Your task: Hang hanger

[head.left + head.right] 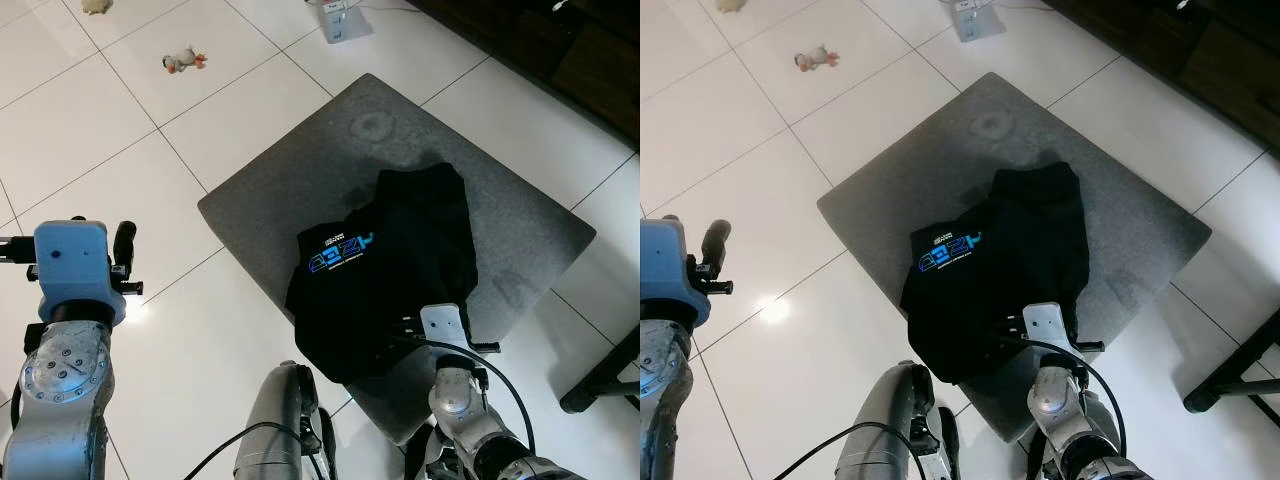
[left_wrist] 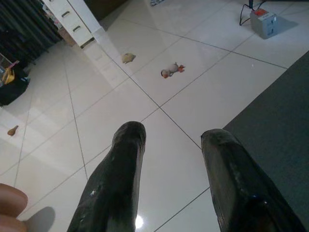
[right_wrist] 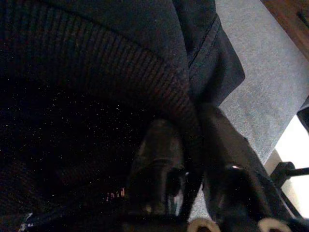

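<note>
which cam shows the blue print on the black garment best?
Left eye view: the print faces the camera unobstructed on the garment. Right eye view shows it equally. Right wrist view has just dark fabric folds between the right gripper fingers.

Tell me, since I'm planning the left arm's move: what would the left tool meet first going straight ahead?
Probably bare white floor tile: the open left tool points nearly level out over it, beside the grey table. Depth is unclear.

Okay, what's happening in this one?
The robot stands at a grey table on a tiled floor, where a black garment lies crumpled. The right gripper is down at the garment's near edge, its fingers pinched on a ribbed hem. The left gripper is open over bare tiles, holding nothing. A small toy lies farther off.
</note>
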`<state>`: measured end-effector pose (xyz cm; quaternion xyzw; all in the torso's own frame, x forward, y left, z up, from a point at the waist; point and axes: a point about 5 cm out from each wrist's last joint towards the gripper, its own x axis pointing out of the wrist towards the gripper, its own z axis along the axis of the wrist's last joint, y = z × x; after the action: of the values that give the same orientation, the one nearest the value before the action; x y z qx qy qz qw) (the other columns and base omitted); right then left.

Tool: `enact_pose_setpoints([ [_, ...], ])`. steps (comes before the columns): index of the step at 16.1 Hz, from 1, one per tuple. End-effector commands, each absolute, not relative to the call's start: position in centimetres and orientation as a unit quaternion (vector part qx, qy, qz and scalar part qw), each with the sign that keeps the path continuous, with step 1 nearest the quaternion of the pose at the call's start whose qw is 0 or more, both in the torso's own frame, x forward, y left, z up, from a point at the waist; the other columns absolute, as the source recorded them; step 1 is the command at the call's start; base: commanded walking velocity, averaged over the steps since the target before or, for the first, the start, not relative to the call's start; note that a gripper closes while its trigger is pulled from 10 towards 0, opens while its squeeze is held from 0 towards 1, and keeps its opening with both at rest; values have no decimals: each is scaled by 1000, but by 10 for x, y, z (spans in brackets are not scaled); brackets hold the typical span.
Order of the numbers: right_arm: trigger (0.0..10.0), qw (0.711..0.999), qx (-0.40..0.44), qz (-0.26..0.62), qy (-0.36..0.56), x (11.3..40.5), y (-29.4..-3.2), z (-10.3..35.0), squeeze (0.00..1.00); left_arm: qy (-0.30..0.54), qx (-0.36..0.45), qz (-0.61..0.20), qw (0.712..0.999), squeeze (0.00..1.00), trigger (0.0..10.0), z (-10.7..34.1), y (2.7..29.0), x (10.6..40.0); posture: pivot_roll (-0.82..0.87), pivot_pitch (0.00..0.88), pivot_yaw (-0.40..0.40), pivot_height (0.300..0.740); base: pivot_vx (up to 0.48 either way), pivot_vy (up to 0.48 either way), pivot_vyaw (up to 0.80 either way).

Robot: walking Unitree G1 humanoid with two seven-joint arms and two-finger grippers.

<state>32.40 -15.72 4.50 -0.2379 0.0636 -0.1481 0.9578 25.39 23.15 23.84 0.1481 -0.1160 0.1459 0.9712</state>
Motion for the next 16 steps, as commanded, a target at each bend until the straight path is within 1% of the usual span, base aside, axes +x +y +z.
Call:
enact_pose_setpoints([
  [1, 0, 957, -231, -148, 92, 313, -158, 31, 0, -105, 155, 155, 970, 0, 10000, 232, 234, 252, 287, 482, 168, 597, 0, 0, 0],
  [5, 0, 958, -228, -150, 87, 316, -163, 35, 0, -106, 151, 161, 970, 0, 10000, 231, 235, 253, 275, 475, 157, 597, 0, 0, 0],
  [8, 0, 965, -194, -158, 82, 321, -168, 41, 0, -102, 143, 161, 971, 0, 10000, 224, 232, 255, 235, 457, 134, 597, 0, 0, 0],
  [10, 0, 974, -141, -159, 74, 325, -171, 47, 0, -95, 136, 160, 973, 0, 10000, 215, 230, 255, 206, 424, 110, 597, 0, 0, 0],
  [11, 0, 982, -90, -155, 52, 329, -173, 55, 0, -89, 135, 154, 975, 0, 10000, 208, 229, 253, 188, 405, 96, 597, 0, 0, 0],
  [13, 0, 991, -50, -121, -4, 334, -173, 74, 0, -72, 126, 143, 979, 0, 10000, 192, 224, 250, 146, 347, 65, 597, 0, 0, 0],
  [14, 0, 995, 5, -97, -30, 332, -170, 85, 0, -55, 139, 112, 982, 0, 10000, 175, 217, 244, 105, 298, 42, 597, 0, 0, 0],
  [16, 0, 997, 25, -53, -46, 324, -162, 94, 0, -42, 178, 81, 980, 0, 10000, 159, 212, 236, 77, 262, 24, 597, 0, 0, 0],
])
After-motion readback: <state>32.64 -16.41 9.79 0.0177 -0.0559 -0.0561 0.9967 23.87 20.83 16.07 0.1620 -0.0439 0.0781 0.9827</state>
